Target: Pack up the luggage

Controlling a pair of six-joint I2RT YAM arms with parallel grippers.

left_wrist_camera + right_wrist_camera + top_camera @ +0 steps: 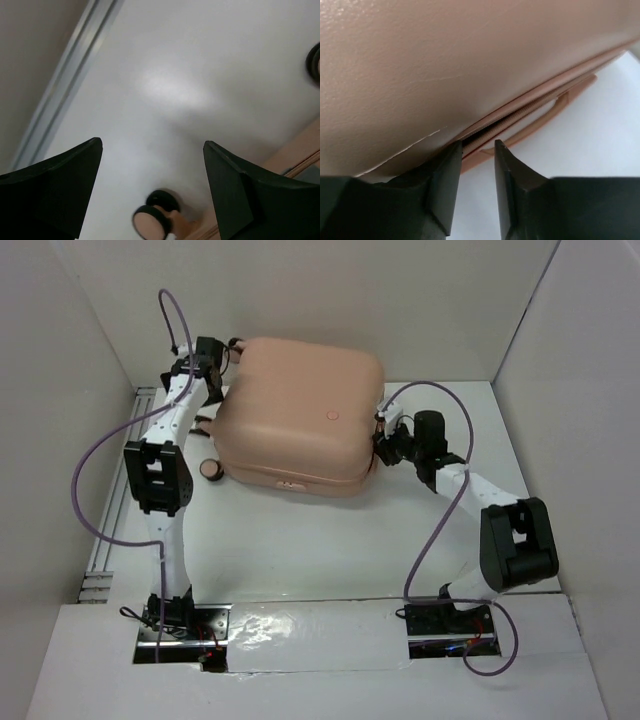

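The luggage (300,410) lies closed and flat at the back of the table, a big peach-pink shell. My left gripper (212,388) hangs by its rear left corner, over the table. In the left wrist view this gripper (152,144) is open with only white table between its fingers, a dark wheel (155,220) of the luggage below them and a strip of shell (300,145) at the right. My right gripper (383,448) is against the luggage's right side. Its jaws (477,144) stand slightly apart at the zipper seam of the shell (470,60), nothing between them.
White walls close in the table on three sides. A metal rail (110,540) runs along the left edge. A peach handle (545,117) sticks out under the seam. Another wheel (210,470) shows at the luggage's front left corner.
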